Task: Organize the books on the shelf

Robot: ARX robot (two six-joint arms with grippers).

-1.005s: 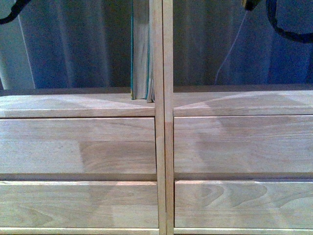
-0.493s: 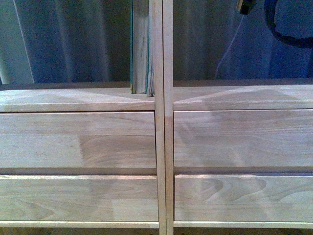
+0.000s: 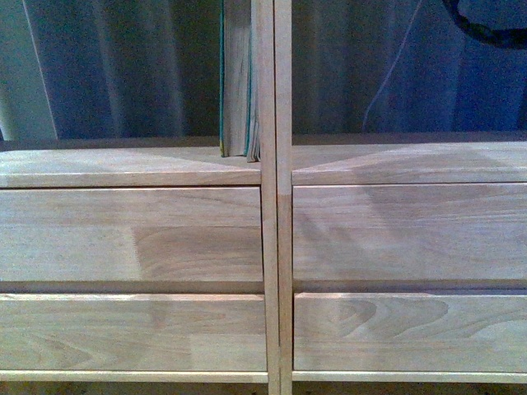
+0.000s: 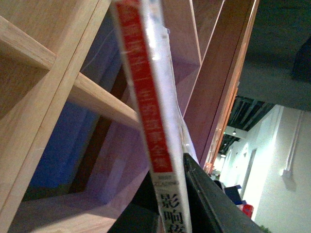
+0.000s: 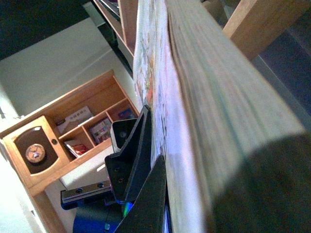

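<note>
The light-wood shelf (image 3: pixel 132 164) fills the front view, with its double central upright (image 3: pixel 273 197) and drawer fronts (image 3: pixel 132 234). Teal-covered books (image 3: pixel 239 82) stand upright against the left of the upright. Neither gripper shows in the front view. In the left wrist view my left gripper (image 4: pixel 170 213) is shut on the thin paperback (image 4: pixel 148 97), its red-marked spine toward the camera, beside shelf boards (image 4: pixel 102 102). In the right wrist view my right gripper (image 5: pixel 160 194) is shut on the thick book (image 5: pixel 209 97), whose greyish page edges fill the frame.
A dark cable (image 3: pixel 486 29) loops at the upper right of the front view, before a bluish curtain (image 3: pixel 115 74) behind the shelf. An orange-toned wooden cabinet (image 5: pixel 73 136) with small items shows in the right wrist view. A bright white room (image 4: pixel 272 160) lies beyond the shelf's side.
The front view has shifted slightly, the shelf sitting higher than earlier. The dark object at the upper right has left the frame; only the cable loop remains.
</note>
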